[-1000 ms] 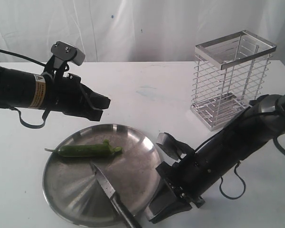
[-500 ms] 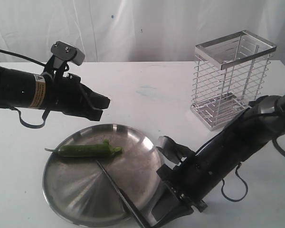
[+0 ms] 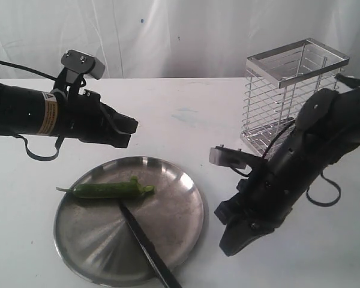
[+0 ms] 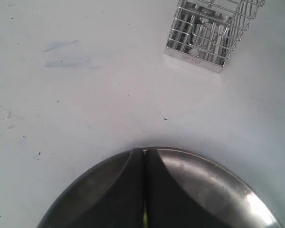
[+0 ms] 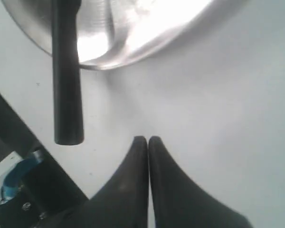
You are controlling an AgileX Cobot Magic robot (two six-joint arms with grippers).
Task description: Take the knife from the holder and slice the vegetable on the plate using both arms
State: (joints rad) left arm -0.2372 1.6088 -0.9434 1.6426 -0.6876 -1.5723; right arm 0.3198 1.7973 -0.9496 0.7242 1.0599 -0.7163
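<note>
Black-handled knife (image 3: 146,246) rests on the round brushed-steel plate (image 3: 175,193), handle overhanging the rim, probably for an easy grasp; left tool (image 3: 131,129) and right tool (image 3: 229,245) are clenched, empty.

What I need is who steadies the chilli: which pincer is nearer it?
Left. The left pincer hovers over the rim of the plate, close to the chilli; the right pincer hangs off the plate, across it and past the knife.

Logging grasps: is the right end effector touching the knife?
Apart. The right wrist view shows bare white table between the shut right end effector and the knife handle.
</note>
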